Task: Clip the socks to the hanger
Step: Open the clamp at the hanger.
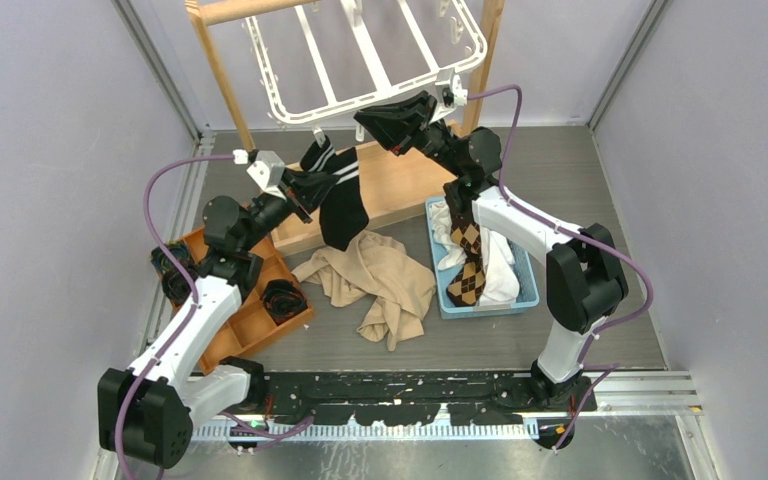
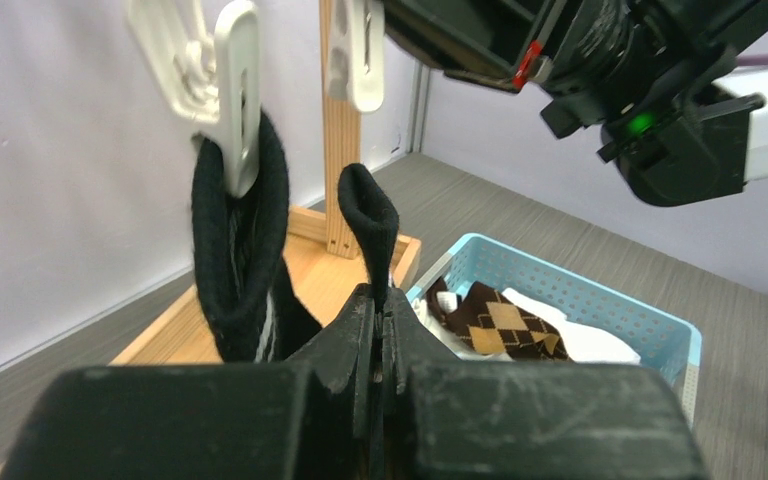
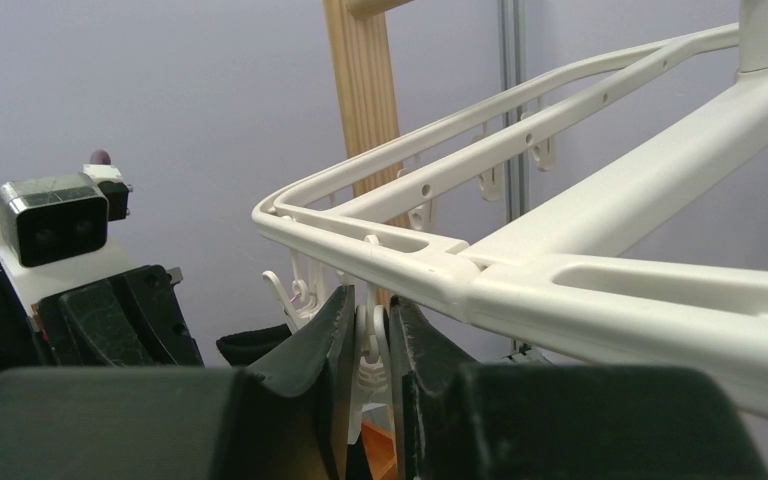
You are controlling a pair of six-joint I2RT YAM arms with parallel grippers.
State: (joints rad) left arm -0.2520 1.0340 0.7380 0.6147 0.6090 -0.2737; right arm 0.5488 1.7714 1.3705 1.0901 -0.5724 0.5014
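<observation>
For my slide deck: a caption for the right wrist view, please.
Right fingers pinch a white clip under the hanger corner, wooden stand behind.

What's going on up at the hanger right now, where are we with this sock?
The left gripper is shut on the cuff of a black striped sock, holding it up under the hanger. A first clip already bites another part of that cuff. The right gripper is pinching a neighbouring clip on the hanger's rim, apparently to open it for the held fold. A brown argyle sock waits in the blue basket.
</observation>
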